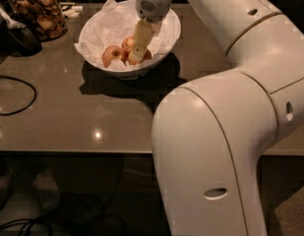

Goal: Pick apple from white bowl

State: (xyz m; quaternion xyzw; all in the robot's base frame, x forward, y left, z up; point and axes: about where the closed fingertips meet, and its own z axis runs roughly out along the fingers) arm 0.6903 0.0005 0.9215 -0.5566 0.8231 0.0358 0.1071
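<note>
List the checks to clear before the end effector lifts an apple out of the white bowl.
1. Reach: end effector down inside the bowl: ok.
2. Hold: apple at its tip secured: cannot tell.
3. Choice: that apple is the palest one: cannot tell.
4. Support: bowl upright on the table: ok.
5. Snag: paper free of the end effector: cannot tell.
6. Surroundings: jar and cable apart from the bowl: ok.

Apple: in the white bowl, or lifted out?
In. The apple sits low on the paper inside the white bowl, below its rim; the gripper reaches down to it from above.
</note>
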